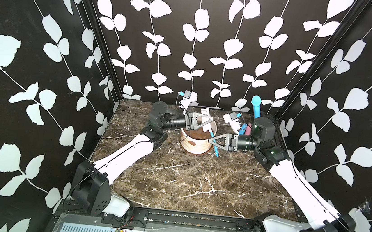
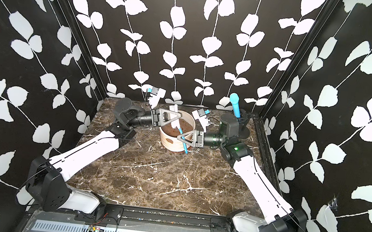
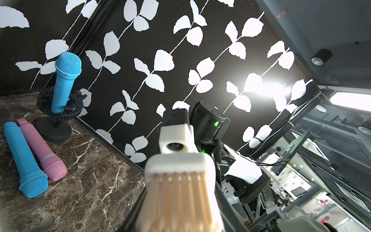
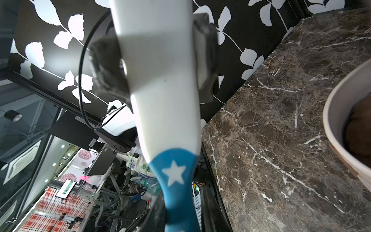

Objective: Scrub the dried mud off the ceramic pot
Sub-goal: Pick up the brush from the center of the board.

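My right pincer (image 1: 211, 141) straddles the blue handle of the brush (image 1: 216, 149). In its wrist view the handle runs down between two dark, blurred fingers that sit close on either side, but I cannot tell whether they have actually bitten. Up the shaft from there, my left pincer (image 1: 209, 120) is clenched on the white neck by the bristles, and the brush head fills the lower part of its wrist view. The brush's long axis therefore runs crosswise to both pincers. Its head is high and beyond my right tip, above the soil (image 1: 199, 135), and its handle end is low on the near side, beside the pot wall. The ceramic pot (image 1: 200, 147) stands directly ahead of the right tip, with its rim just under that tip, on a terracotta saucer (image 4: 343, 160). The dried mud (image 1: 192, 143) is a roundish reddish patch on the ribbed wall facing my bases, ahead of and below the right tip, whereas the bristles are up above the far side of the rim. I judge the right arm to be the nearer one to the patch. The coming move turns on bringing the bristle end down and round to that near wall, which I think needs one pincer holding the brush alone. Well behind the right wrist, a blue microphone (image 1: 256, 106) stands in its holder and a pink microphone (image 3: 42, 148) lies on the marble table (image 1: 184, 187).
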Motion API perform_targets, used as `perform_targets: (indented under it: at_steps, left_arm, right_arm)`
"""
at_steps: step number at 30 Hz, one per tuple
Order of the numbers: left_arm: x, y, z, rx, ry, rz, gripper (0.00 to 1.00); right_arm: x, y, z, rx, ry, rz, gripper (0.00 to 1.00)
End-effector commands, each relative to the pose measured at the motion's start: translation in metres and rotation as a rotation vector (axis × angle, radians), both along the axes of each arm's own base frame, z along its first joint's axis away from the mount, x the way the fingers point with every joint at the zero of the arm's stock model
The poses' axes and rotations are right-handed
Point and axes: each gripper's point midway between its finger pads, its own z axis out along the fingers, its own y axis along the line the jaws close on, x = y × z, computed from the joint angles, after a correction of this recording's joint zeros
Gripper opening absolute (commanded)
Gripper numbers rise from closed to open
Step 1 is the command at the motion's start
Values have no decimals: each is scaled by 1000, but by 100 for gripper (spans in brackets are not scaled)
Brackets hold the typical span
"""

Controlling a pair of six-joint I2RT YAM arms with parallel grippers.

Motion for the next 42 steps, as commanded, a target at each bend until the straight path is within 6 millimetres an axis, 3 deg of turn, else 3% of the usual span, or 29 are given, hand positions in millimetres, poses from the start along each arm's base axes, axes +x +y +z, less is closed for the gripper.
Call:
perform_targets:
  at_steps: [1,2,5,9,11,16,23,35,39,42]
  left_arm:
    - [-5,3,10,-30,-79,-2,59]
    - [-3,4,10,-30,-75,7,70]
    - [6,4,0,18,-40,58,87]
    - [32,7,-45,222,72,196,88]
    - [39,8,-61,284,107,230,87]
    - [46,11,-79,343,157,268,71]
    - [47,20,-88,390,159,325,64]
    - [46,17,-78,298,178,306,15]
    - [43,20,-68,246,155,294,6]
    - [37,24,-59,212,106,267,4]
  right_arm:
    - [5,1,5,-7,-34,-35,0]
    - [8,1,3,-23,-42,-53,0]
    - [16,0,-5,-99,-107,-113,0]
    - [21,3,-28,-375,-370,-222,0]
    - [34,0,-38,-536,-502,-315,0]
    - [58,-5,-45,-704,-608,-457,0]
    - [58,-6,-53,-812,-704,-479,0]
    - [49,9,-61,-823,-729,-472,1]
    - [34,3,-63,-776,-657,-418,46]
    - [14,0,-54,-596,-474,-308,60]
